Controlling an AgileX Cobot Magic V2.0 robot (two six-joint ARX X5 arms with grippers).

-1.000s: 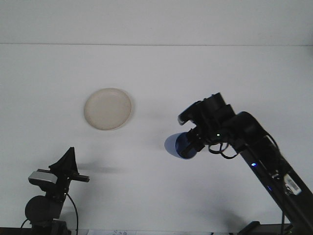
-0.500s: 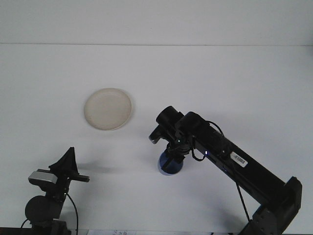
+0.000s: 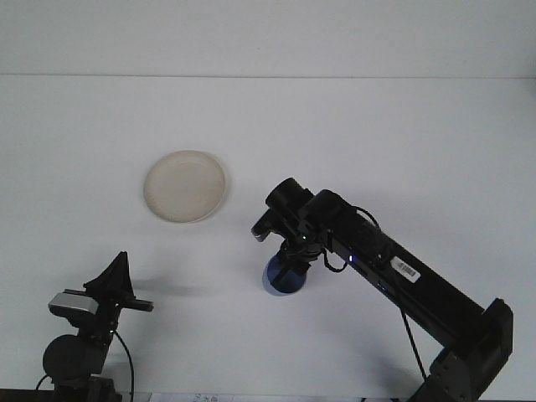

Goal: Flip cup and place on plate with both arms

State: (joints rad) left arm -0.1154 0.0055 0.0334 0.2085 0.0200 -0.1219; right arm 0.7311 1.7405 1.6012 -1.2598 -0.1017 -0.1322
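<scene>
A blue cup sits low at the table's middle, and my right gripper reaches down from above and is shut on it. The right arm stretches from the lower right corner across to the cup. A round cream plate lies flat on the white table, up and to the left of the cup, with nothing on it. My left gripper rests at the lower left, far from both; its black fingers come together to a point.
The white table ends at a back edge along the top, with a pale wall behind it. A small grey camera module sits on the left arm's wrist.
My right arm has swung left and down, carrying the blue cup from a raised, sideways pose to low over the table. Over the last half second it edged slightly further left. The left arm is still.
</scene>
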